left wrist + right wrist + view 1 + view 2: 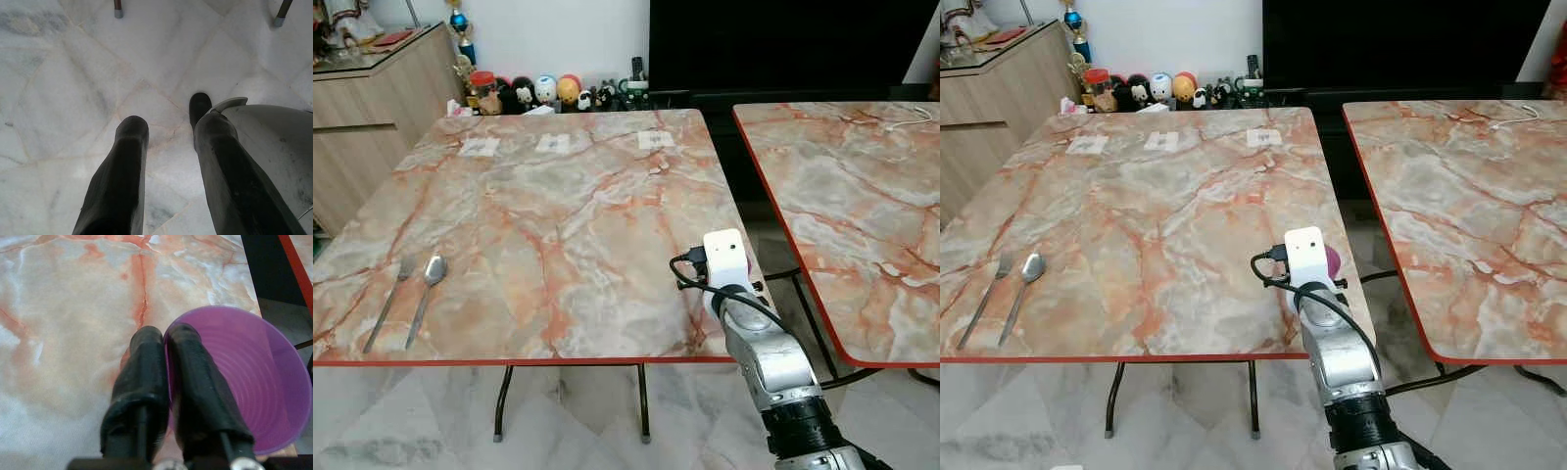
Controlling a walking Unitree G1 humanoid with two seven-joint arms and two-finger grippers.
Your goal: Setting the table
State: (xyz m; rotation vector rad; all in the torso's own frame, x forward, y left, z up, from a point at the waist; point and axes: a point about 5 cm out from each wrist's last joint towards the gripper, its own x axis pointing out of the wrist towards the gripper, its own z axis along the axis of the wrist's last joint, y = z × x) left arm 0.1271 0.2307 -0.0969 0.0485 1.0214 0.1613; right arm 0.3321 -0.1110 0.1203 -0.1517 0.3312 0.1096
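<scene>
**Cup held at the table's near right corner, not yet set down**

The square table with the pink-veined marble top (558, 215) stands ahead, with a second like it (862, 215) close by on the right. Near the first table's front left edge lie a metal fork (389, 302) and a metal spoon (427, 292) side by side, apparently one place laid. The right gripper (164, 382) is over the near right corner, its fingers pinched together on the rim of a translucent purple plastic cup (244, 382), one finger inside and one outside; a rim pinch probably keeps the cup upright for placing. The left gripper (168, 161) hangs idle over the pale tiled floor (58, 98), fingers parted and empty.
</scene>
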